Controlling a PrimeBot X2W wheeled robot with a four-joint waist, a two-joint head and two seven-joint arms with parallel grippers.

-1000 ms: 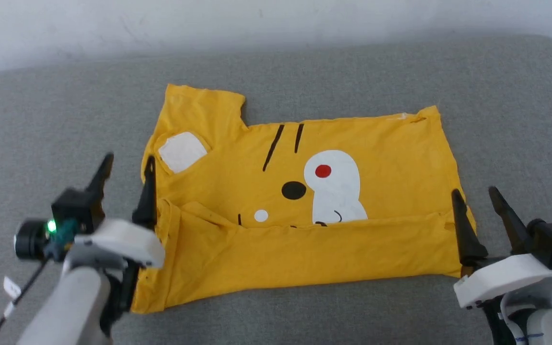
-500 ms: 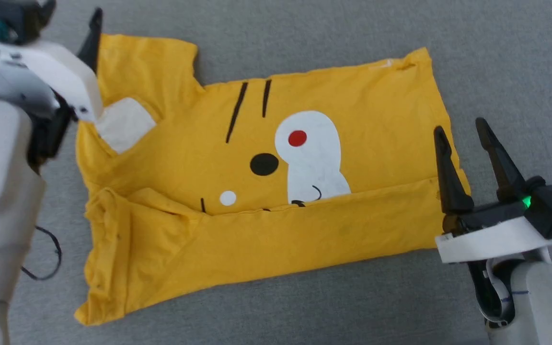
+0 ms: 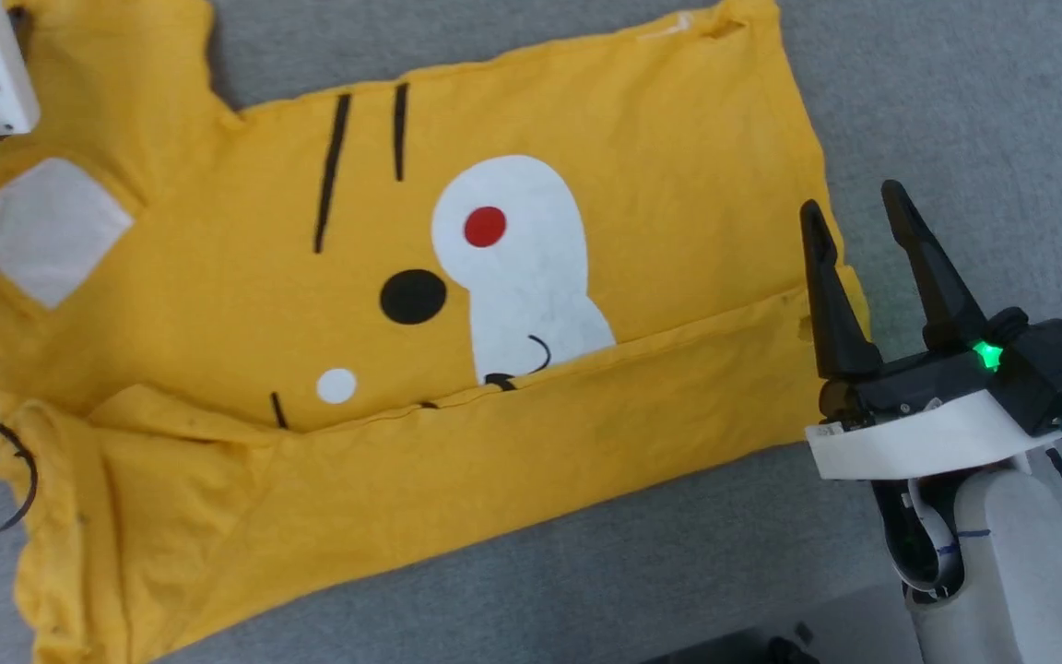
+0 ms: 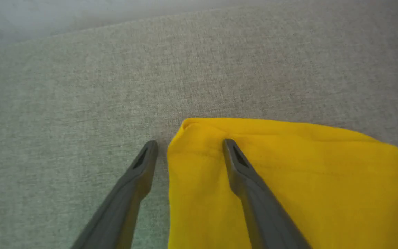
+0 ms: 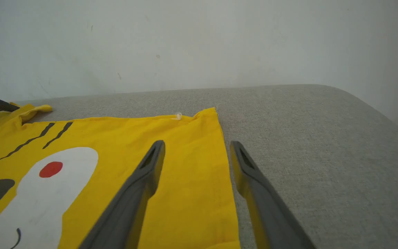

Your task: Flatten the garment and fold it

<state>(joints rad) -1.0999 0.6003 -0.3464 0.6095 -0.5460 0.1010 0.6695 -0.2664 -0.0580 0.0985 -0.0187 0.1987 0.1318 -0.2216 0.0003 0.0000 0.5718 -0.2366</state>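
The T-shirt [image 3: 383, 360] is lying spread on the grey fabric-covered table [image 3: 955, 92], print side up, and its near hem is sitting folded up as a long band [image 3: 494, 470] across the lower part of the print. On the shirt's front we're seeing two black stripes [image 3: 329, 171], a black oval [image 3: 412, 296], a big white shape [image 3: 513, 277] with a red dot [image 3: 485, 226], and a small white dot [image 3: 336, 385] just above the fold line. A white patch [image 3: 52, 226] is showing on the sleeve at the shirt's left end.

Now the right pincer [image 3: 850, 197] is hovering at the shirt's right edge, released and grasping nothing. One finger is standing over the yellow cloth, the other over bare table just beyond the edge (whether either tip is touching, I cannot tell).

Over at the shirt's far left sleeve corner, the left pincer [image 4: 189, 142] is doing much the same: spread wide and empty, straddling the sleeve's edge, one finger above cloth, one above table.

A thin black cable [image 3: 30, 470] is looping just off the shirt's near left corner, and a pale wall [image 5: 199, 41] is rising beyond the shirt's far side.
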